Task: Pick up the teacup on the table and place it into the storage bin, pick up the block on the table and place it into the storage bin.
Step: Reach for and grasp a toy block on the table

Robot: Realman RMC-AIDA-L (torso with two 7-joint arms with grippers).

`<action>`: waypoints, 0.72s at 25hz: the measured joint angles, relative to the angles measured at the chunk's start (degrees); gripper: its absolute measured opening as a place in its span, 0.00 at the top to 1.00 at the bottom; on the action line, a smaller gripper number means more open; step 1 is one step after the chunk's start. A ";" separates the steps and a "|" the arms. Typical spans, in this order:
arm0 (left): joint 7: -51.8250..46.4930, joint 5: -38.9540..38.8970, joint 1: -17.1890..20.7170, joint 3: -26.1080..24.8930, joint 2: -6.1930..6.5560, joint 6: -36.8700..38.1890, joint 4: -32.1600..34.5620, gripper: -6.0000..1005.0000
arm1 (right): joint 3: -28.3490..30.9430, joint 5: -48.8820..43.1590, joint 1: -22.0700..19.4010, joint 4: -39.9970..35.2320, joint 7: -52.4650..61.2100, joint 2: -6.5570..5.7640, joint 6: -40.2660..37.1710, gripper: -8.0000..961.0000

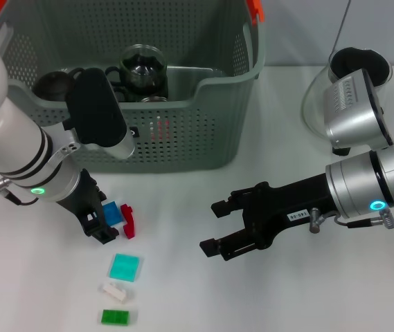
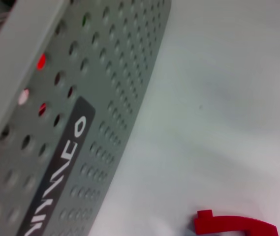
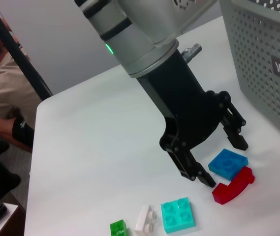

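The grey-green perforated storage bin (image 1: 183,131) stands at the back left; its black label shows in the left wrist view (image 2: 56,172). A round glass vessel (image 1: 141,66) and a dark cup (image 1: 52,84) sit inside it; I cannot tell which is the teacup. My left gripper (image 1: 110,223) is open and low over the table in front of the bin. In the right wrist view it (image 3: 221,157) straddles a blue block (image 3: 227,163), with a red curved block (image 3: 234,185) just beside. My right gripper (image 1: 214,227) is open and empty at the table's middle.
A cyan block (image 1: 125,267), a white block (image 1: 115,291) and a green block (image 1: 115,317) lie in a row near the front edge. A clear glass vessel (image 1: 314,104) stands at the back right, partly behind my right arm.
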 joint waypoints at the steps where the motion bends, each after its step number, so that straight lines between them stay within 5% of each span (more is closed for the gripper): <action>1: -0.01 0.01 -0.04 0.01 0.00 -0.14 -0.09 0.27 | 0.00 0.00 0.00 0.00 0.00 0.00 0.00 0.07; 12: -0.74 0.02 -0.39 0.08 0.05 -0.46 -1.02 0.27 | 0.00 0.00 -0.14 -0.01 -0.04 0.00 0.18 0.07; 15: -1.05 0.02 -0.95 0.00 0.07 -0.41 -1.97 0.49 | -0.04 0.00 -0.17 0.00 -0.09 0.00 0.20 0.07; 18: -1.46 -0.15 -1.04 0.01 0.01 0.10 -1.67 0.55 | -0.10 0.00 -0.18 -0.01 -0.09 0.00 0.23 0.07</action>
